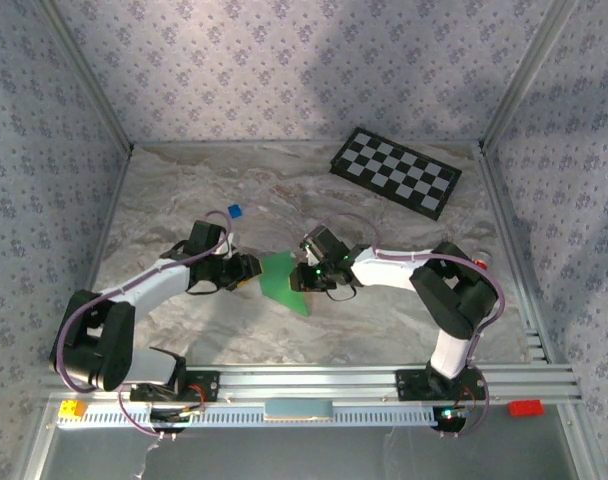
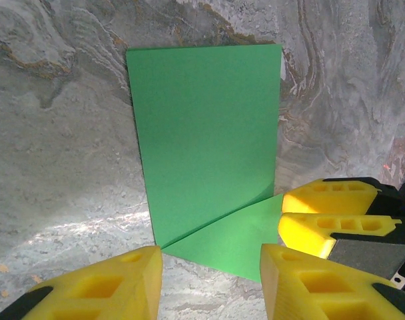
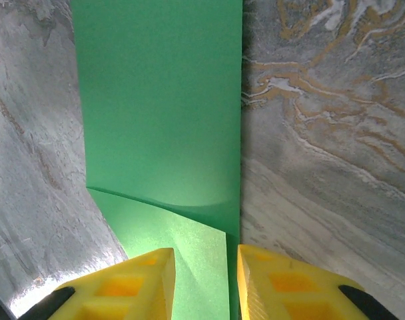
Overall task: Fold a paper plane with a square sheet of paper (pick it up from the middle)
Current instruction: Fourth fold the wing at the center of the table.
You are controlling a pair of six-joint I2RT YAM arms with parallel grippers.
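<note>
The green paper (image 1: 283,281) lies flat near the middle of the grey marbled surface (image 1: 174,200), between the two arms. The left tool (image 1: 248,270) sits at its 9 o'clock and the right tool (image 1: 307,282) at its 3 o'clock, both low over the surface and just beside the sheet's edges. In the left wrist view the paper is a folded oblong with a straight crease running across its near end, where a triangular flap is turned over. That flap's corner points at 6 o'clock into the gap of the left tool (image 2: 210,261), whose yellow fingers (image 2: 102,290) stand wide apart and clear of the sheet. The right tool's fingers (image 2: 326,199) come in from 3 o'clock, just beside the flap. In the right wrist view the right tool (image 3: 206,275) also has its fingers apart, with one long edge of the paper and the flap lying in the gap, not pinched. A black-and-white checkerboard (image 1: 395,172) lies well apart at 1 o'clock from the paper, and a tiny blue block (image 1: 235,211) sits at 11 o'clock near the left arm.
</note>
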